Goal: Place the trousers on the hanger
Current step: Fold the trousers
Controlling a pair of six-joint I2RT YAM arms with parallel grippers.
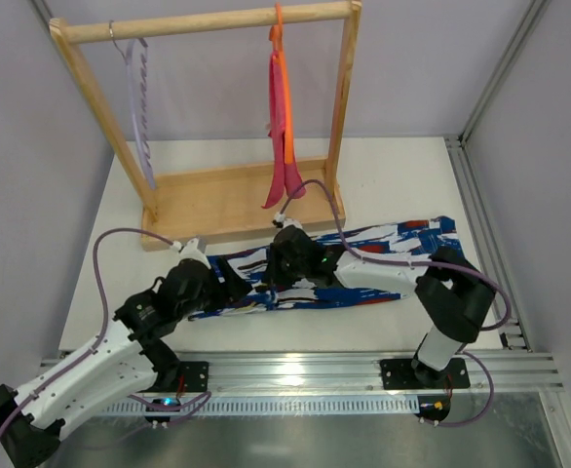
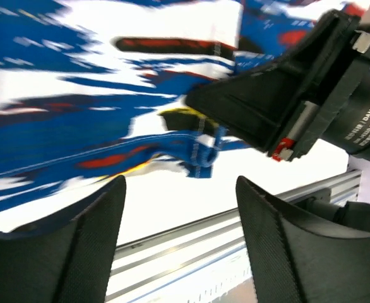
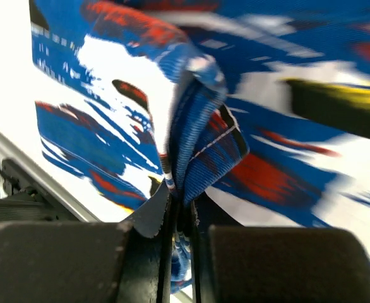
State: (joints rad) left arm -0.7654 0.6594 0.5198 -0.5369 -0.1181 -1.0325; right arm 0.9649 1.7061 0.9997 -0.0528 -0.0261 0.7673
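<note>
Your right gripper pinches a raised fold of the trousers, which sprawl across the tabletop's near half toward its right edge. Your left gripper stands spread, holding nothing, just beside it. The hanger hangs on the wooden rack (far left corner).

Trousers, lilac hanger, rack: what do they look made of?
Trousers: woven fabric, matte, printed. A ribbed weave and a stitch line show at the fold, and it creases softly.
Hanger: probably plastic, pale lilac, seemingly translucent, with thin ridged arms. The hook looks like metal.
Rack: wood, light and apparently unpainted, with a plank base and a round top bar.
</note>
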